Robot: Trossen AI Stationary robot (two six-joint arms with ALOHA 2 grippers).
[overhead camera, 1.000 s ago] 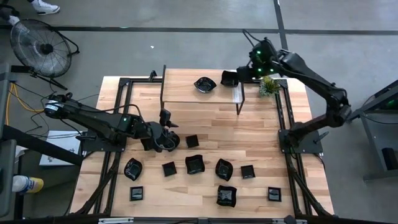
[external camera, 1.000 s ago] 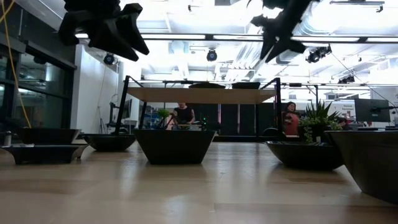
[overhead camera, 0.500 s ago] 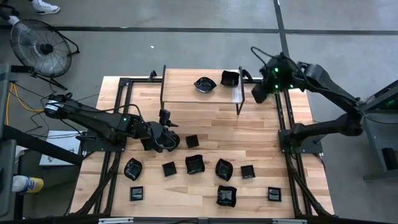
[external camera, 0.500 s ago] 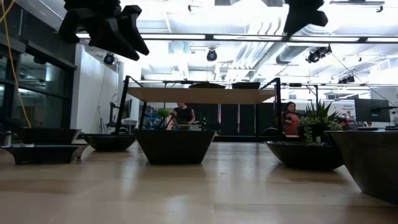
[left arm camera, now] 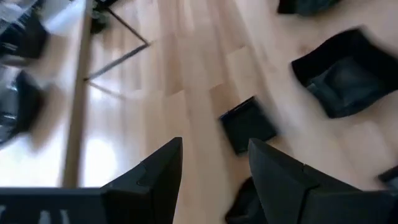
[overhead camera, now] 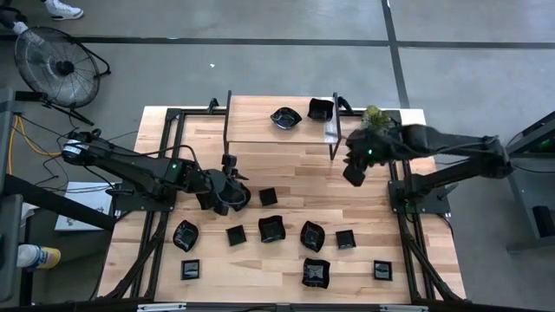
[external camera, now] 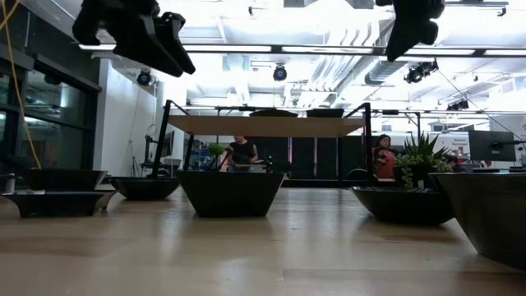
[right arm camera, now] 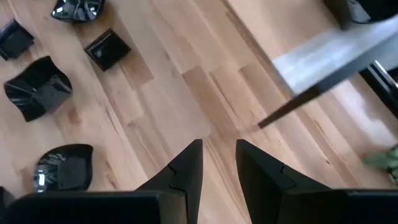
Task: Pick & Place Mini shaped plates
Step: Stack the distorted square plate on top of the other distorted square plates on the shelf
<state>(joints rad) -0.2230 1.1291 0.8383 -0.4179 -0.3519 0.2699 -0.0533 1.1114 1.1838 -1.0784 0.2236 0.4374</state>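
Mini shaped plates (overhead camera: 271,229) lie scattered across the front half of your wooden surface (overhead camera: 364,208), eleven glossy black dishes in loose rows, and two more sit on the raised shelf (overhead camera: 260,117) at the back: a wavy-edged one (overhead camera: 285,117) and a square one (overhead camera: 320,109). Your left gripper (overhead camera: 232,196) hangs above the left-hand dishes with its fingers about half open and nothing between them; its wrist camera looks down on a small square plate (left arm camera: 247,124) on the wood just ahead of the fingertips. Your right gripper (overhead camera: 353,173) hovers over bare wood just in front of the shelf's right leg, fingers a narrow gap apart and pinching nothing. The small green plant (overhead camera: 375,113) stands at the back right corner, beside the shelf. In the low view, two people (external camera: 242,153) are visible in the room beyond the surface.
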